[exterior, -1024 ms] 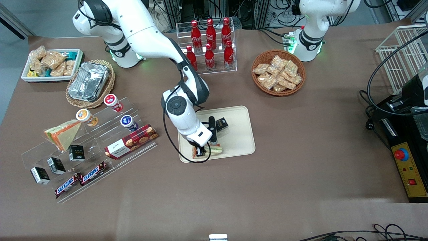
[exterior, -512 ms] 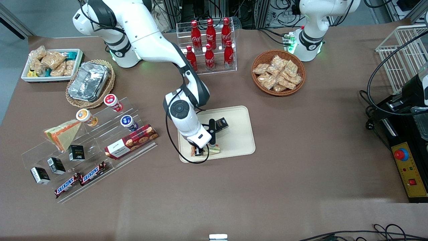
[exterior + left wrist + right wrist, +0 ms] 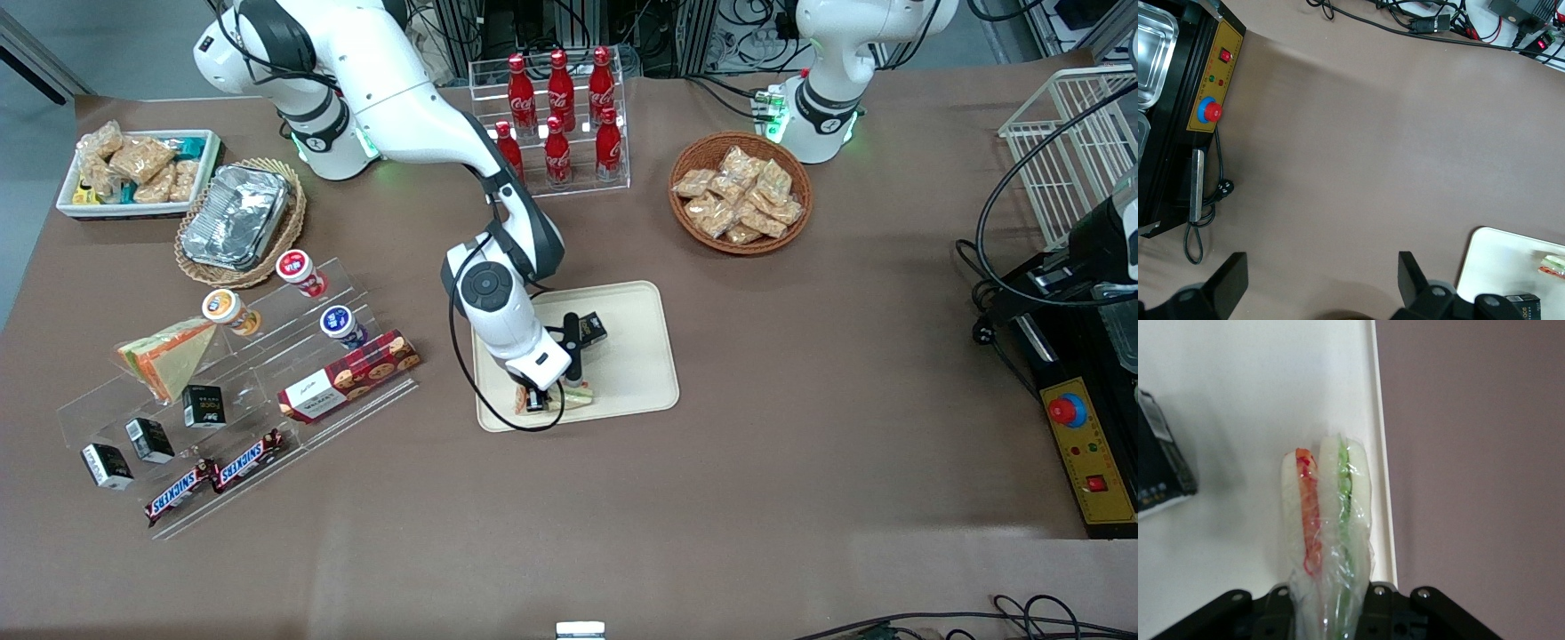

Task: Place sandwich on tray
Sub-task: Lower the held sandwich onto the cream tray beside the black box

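Down at the tray's (image 3: 636, 391) edge nearest the front camera, the gripper (image 3: 536, 399) is closed on the sandwich (image 3: 573, 396), pinching the wrapped wedge by its two bread faces. The wrist view shows the sandwich (image 3: 1328, 533) reaching out from between the fingers over the cream tray (image 3: 1258, 400), close to the rim. Farther from the camera than the gripper, a small black box (image 3: 590, 328) lies on the tray.

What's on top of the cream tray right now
On the tray: the sandwich, held by the end effector, and a small black box. The arm covers part of the tray, so anything there is hidden.
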`<state>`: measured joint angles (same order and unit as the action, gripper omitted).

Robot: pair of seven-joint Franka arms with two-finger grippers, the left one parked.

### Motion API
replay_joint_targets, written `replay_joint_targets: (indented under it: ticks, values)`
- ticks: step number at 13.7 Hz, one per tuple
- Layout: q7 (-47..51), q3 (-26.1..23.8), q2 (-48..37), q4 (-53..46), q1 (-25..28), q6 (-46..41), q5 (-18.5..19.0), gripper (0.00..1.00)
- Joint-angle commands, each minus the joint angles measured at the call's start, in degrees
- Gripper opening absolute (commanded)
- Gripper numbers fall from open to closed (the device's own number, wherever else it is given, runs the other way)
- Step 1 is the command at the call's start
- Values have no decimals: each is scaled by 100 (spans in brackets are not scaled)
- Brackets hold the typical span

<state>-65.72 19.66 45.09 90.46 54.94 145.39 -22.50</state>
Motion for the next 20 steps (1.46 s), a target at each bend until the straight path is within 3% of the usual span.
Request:
replay_joint_targets:
  ticks: [1,3,4,13,17,20]
  values:
    - [313,47,316,-459,112,59,-141,0]
    - [349,47,316,-503,166,68,-141,0]
    - [358,47,325,-582,157,68,-149,99]
    - [367,56,299,-618,122,59,-140,99]
    - [638,56,-86,-364,157,-72,-184,99]
    - [1420,108,-622,-135,148,-922,-167,99]
